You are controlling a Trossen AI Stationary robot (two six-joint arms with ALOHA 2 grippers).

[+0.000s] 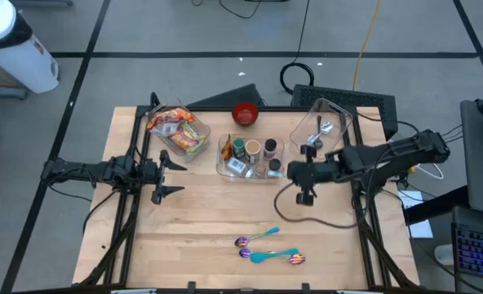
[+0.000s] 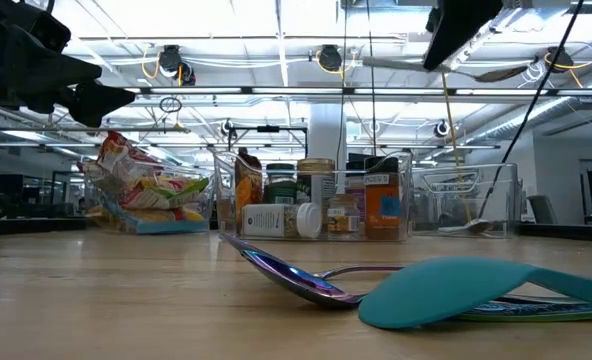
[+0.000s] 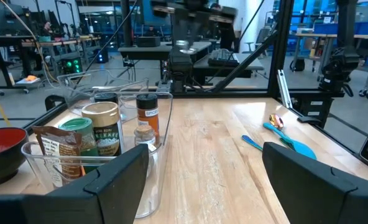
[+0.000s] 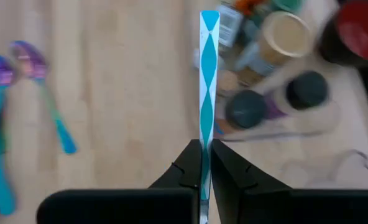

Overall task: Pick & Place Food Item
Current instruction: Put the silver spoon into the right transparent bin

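Jaws of the right gripper [image 4: 204, 163] are clenched on a flat teal-and-white patterned stick [image 4: 208, 81], which projects straight forward from between the fingers. The right gripper [image 1: 305, 181] is positioned above the wooden desk [image 1: 217, 216], by the front right corner of the clear bin of jars and spice bottles [image 1: 250, 158]. In the right wrist view the stick's tip lies over the edge of that bin, beside two dark jar lids.

Jaws of the left gripper [image 1: 166, 177] are released, standing wide apart and holding nothing. It sits over the left part of the desk, near a clear bin of snack packets [image 1: 179, 131].

A red bowl [image 1: 245, 113] rests at the rear edge of the desk. An empty-looking clear bin [image 1: 324, 124] holding metal utensils stands at the rear right. Teal and iridescent purple spoons [image 1: 268, 250] lie near the front edge.
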